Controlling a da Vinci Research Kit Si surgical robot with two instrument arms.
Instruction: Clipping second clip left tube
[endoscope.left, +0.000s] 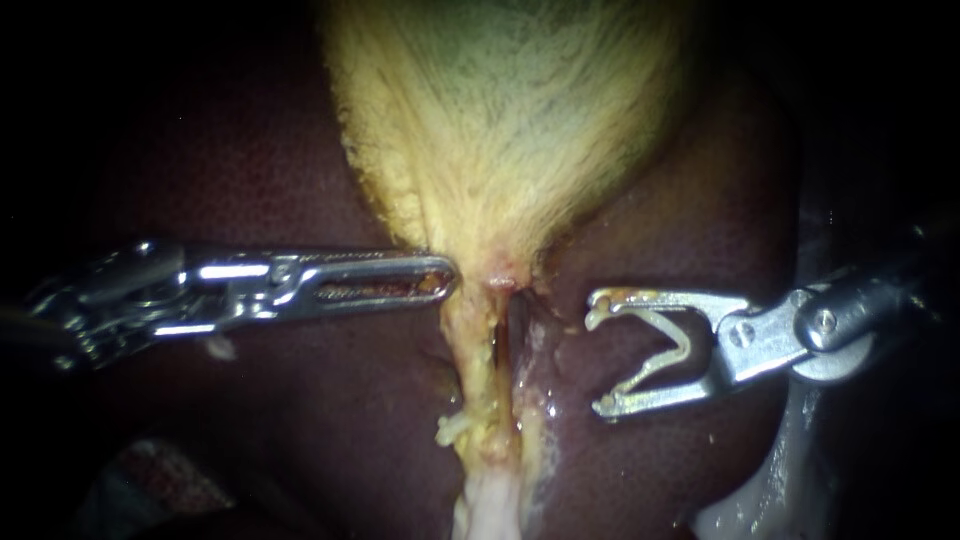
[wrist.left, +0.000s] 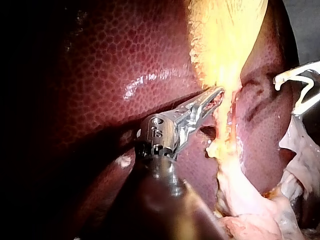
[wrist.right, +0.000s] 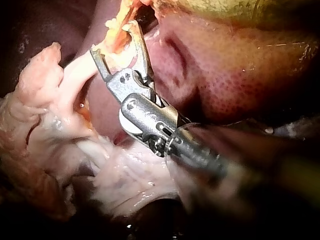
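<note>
Your right instrument (endoscope.left: 600, 362) has its jaws spread wide, with an open pale V-shaped clip (endoscope.left: 685, 350) seated between them and touching both. The jaws sit to the right of the pale yellow left tube (endoscope.left: 478, 375), near it but not touching. That tube runs from the neck of the yellow, fibrous gallbladder (endoscope.left: 500, 120) toward the near edge, with a dark slit along its right side. Your left instrument (endoscope.left: 447, 275) has its slotted jaws lying together, their tip touching the left edge of the tissue at that neck. Dark maroon liver (endoscope.left: 300, 420) lies on both sides, under both shafts.
</note>
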